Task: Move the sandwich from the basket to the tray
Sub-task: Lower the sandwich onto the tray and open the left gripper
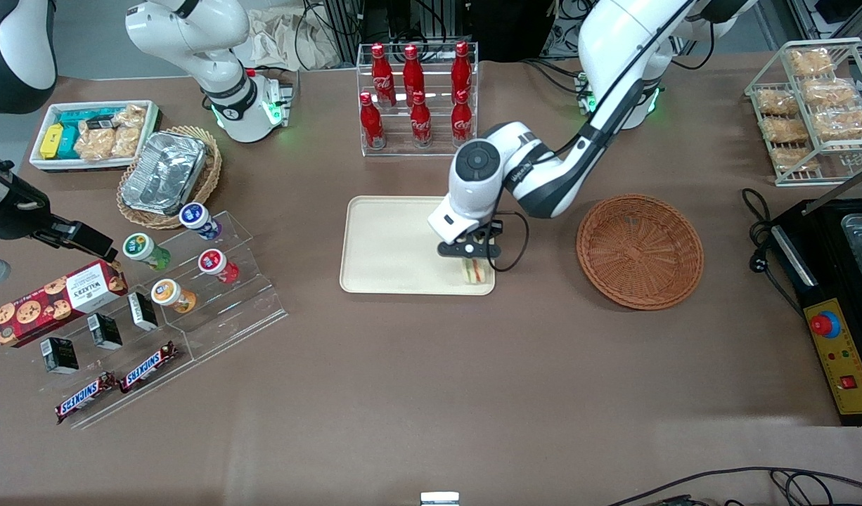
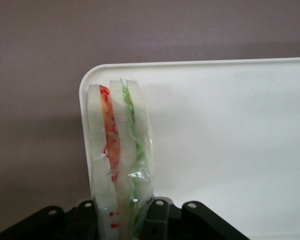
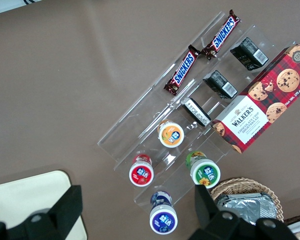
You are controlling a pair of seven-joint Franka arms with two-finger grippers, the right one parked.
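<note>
Held nearest the wrist camera, the sandwich [image 2: 119, 160] is pinched upright between the fingers of the left arm's gripper [image 1: 473, 254], its white bread, orange-red and green layers standing on edge under clear wrap. It is seen at a rounded corner of the tray [image 2: 230, 145], the corner nearest the front camera on the side toward the basket [image 1: 640, 251]; whether its lower edge is already touching the tray floor cannot be told. The basket is shown with nothing in it, just beside the tray toward the working arm's end of the table. Farther from the front camera than the tray, a clear rack of red bottles [image 1: 417, 98] is seen. The lift out of the basket and the carry are judged done; what is left is judged to be setting the sandwich down, spreading the fingers and drawing the gripper clear.
</note>
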